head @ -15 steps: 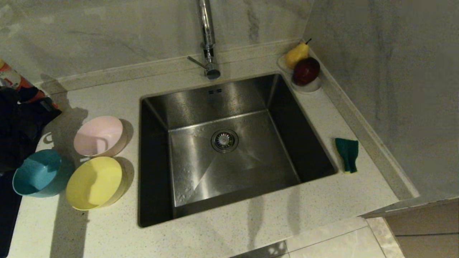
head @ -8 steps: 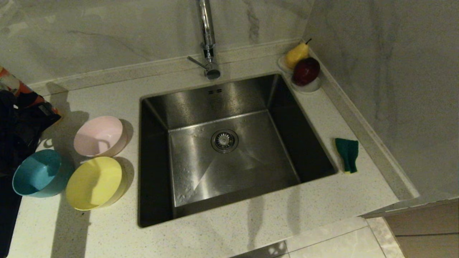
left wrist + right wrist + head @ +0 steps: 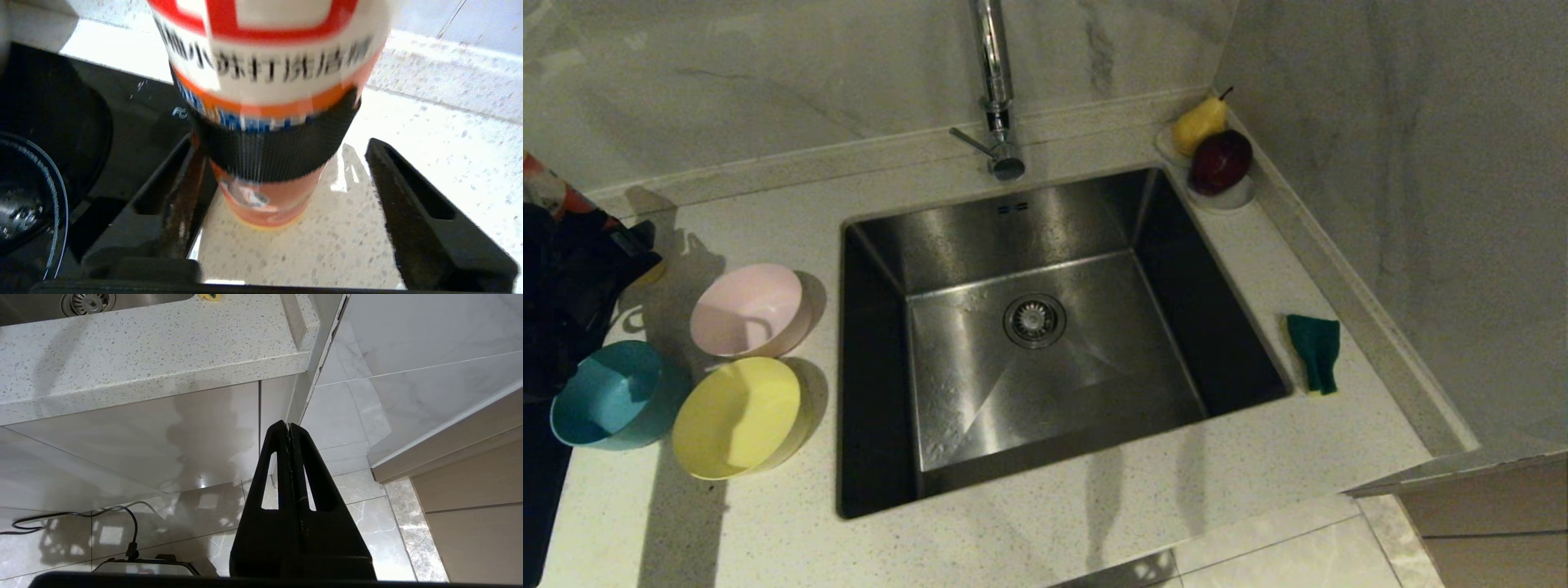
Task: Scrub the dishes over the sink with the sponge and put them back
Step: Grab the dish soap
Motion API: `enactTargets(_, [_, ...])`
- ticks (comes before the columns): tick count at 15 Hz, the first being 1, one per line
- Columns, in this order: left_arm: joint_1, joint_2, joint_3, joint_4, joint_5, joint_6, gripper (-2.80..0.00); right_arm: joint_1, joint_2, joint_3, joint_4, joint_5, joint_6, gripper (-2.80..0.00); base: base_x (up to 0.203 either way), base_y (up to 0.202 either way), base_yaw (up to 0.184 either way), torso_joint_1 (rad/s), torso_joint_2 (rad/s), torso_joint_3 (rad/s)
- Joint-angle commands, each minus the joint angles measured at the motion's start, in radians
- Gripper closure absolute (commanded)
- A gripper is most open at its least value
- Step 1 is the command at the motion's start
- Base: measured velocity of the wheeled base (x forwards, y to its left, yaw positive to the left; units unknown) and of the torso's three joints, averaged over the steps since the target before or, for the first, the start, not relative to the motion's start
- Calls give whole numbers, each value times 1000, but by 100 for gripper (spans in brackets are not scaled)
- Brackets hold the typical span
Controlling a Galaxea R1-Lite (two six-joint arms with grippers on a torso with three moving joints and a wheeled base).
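Note:
Three bowls stand left of the sink [image 3: 980, 237]: pink [image 3: 750, 309], yellow [image 3: 737, 416] and blue [image 3: 605, 394]. The sponge [image 3: 1315, 351] lies green face up on the counter right of the sink; a yellow corner of the sponge [image 3: 210, 297] shows in the right wrist view. My left gripper [image 3: 633, 245] is at the far left behind the bowls. There the left gripper [image 3: 282, 143] stands open, its fingers on either side of an orange and white bottle [image 3: 269, 81] upright on the counter. My right gripper [image 3: 288, 426] is shut and empty, hanging below the counter's front edge.
A chrome tap [image 3: 995, 90] rises behind the sink, whose drain [image 3: 1034, 320] is in the middle. A white dish [image 3: 1225, 200] with a pear and a red fruit sits in the back right corner. A black hob [image 3: 49, 122] lies beside the bottle. Walls close the back and right.
My left gripper's fingers have spread apart from the bottle, which now stands free on the counter. The bowls, the sponge and the right arm have not moved.

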Motion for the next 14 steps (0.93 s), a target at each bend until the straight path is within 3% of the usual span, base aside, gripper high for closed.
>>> enactTargets(1, [0,14,-22,-8,1,-1,-280,0,1,0,0,0,0,0,0,0,0,0,0,0])
enactTargets(9, [4,117,-173,6,1,-1,-280,0,1,0,0,0,0,0,0,0,0,0,0,0])
enactTargets(14, [6,135,-192,14,1,-1,-280,0,0,0,0,0,0,0,0,0,0,0,0,0])
